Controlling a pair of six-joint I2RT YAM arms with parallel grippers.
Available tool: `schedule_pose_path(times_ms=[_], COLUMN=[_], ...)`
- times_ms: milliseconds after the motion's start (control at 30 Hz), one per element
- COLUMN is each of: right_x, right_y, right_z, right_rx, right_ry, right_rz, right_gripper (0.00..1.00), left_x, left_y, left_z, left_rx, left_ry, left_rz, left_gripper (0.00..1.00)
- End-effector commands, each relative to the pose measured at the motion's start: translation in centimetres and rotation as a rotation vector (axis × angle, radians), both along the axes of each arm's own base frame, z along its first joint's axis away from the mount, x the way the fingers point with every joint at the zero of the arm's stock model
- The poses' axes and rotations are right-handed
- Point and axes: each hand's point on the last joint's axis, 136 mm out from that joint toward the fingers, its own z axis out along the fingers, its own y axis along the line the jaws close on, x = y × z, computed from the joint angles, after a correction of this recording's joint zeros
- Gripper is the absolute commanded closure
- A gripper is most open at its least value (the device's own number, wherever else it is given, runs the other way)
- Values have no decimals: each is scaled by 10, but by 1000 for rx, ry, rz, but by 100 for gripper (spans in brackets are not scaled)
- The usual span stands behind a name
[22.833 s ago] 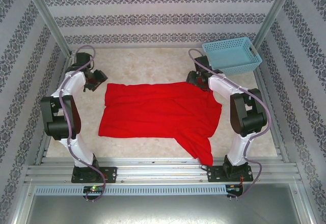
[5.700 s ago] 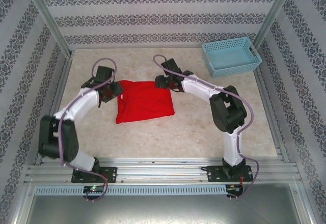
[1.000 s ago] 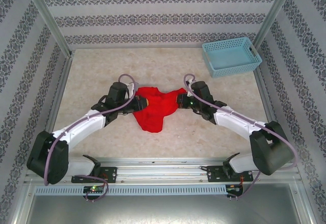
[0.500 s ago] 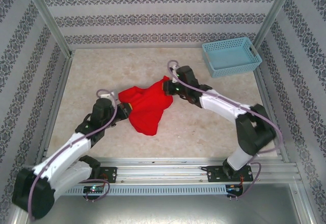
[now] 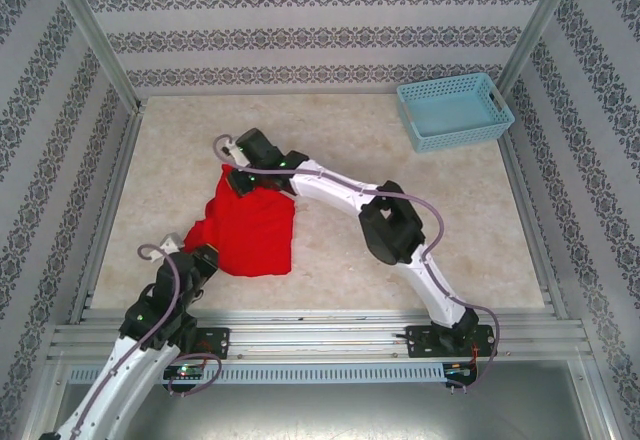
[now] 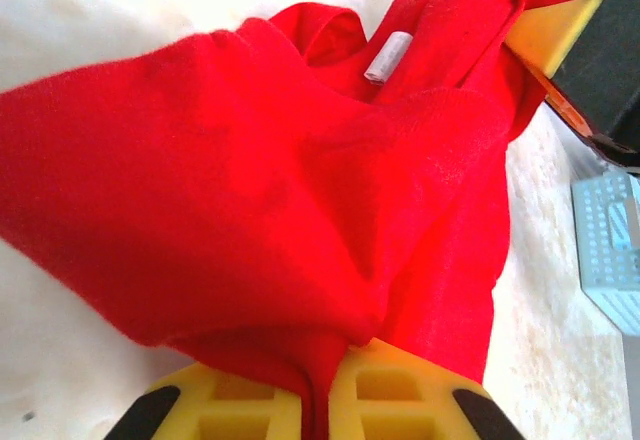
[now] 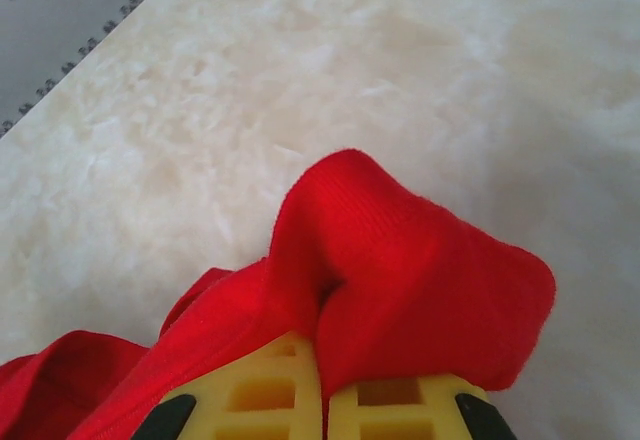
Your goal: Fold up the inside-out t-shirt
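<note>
Got a bright red soft cloth t-shirt (image 5: 248,232) bunched at the near-left part of the pale marbled tabletop (image 5: 500,210), well apart from the light blue plastic basket (image 5: 455,110) at far right. Pinched at the near end by the left gripper (image 6: 322,385), pads narrow with a red fold squeezed between. Same at the far end with the right gripper (image 7: 322,385), closed tight on a rolled edge, arm reaching right across the table. Small white sewn-in label (image 6: 388,56) on the outer face, so seams out. Probably opening the bundle ahead of a fold. Can't tell whether hem, sleeve or collar in either pinch; too crumpled. To do it well: draw the two ends apart evenly until free of sag, no jerks, given such thin pinches. Stay low, lay the middle down first, then drag lightly to flatten wrinkles. Release only once flat and square to the table edge. Mind the stretched right arm: likely little reach to spare there.
</note>
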Motion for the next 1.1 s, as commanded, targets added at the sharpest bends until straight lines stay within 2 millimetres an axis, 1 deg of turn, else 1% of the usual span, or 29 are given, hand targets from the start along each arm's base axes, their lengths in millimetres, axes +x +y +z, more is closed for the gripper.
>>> schedule_pose_path(times_ms=[0,33,100,167,200,233,267,300,367,400,433,467,533,567,600,633,700,733,800,900,967,1067], right_x=[7,6,6,6,7,8,11,15,18,21,21,21,20,18,16,11,2,-3,-15,-31,-38,-48], right_y=[16,20,29,36,39,41,38,33,23,14,7,-1,-21,-33,-44,-58,-83,-93,-113,-132,-134,-127], right_z=[22,18,10,3,3,4,7,10,20,28,31,39,49,50,54,46,35,29,10,-20,-36,-56], right_rx=[23,23,24,21,23,20,11,-9,-25,-35,-46,-45,-50,-53,-50,-73,-99,-111,-130,-114,-69,-21], right_ry=[-72,-66,-51,-38,-35,-32,-31,-35,-39,-44,-44,-48,-57,-54,-55,-38,-13,2,58,152,224,317], right_rz=[37,44,56,65,65,63,42,11,-13,-40,-54,-67,-112,-135,-157,-180,-234,-260,-311,-380,-401,-401], right_gripper=[90,90,84,78,72,64,52,44,36,34,33,33,33,33,33,33,33,33,33,31,30,29], left_x=[-35,-38,-42,-48,-50,-51,-55,-59,-67,-69,-69,-68,-64,-61,-58,-52,-35,-26,-5,27,48,74], left_y=[27,28,26,26,25,26,30,35,45,49,51,52,53,53,53,52,46,41,30,13,-3,-17], left_z=[-43,-45,-52,-59,-61,-61,-60,-58,-51,-46,-39,-32,-19,-9,0,11,34,41,55,59,59,49], left_rx=[44,41,26,14,10,16,27,40,75,91,104,115,146,168,196,216,275,294,338,367,348,312], left_ry=[199,211,241,280,292,298,311,322,335,336,327,320,312,312,317,308,300,297,297,310,291,300], left_rz=[118,123,123,130,128,126,140,161,194,205,207,206,196,189,178,163,112,86,21,-48,-105,-142], left_gripper=[87,86,76,71,66,61,55,49,41,39,39,39,39,39,39,39,39,39,39,38,38,38])
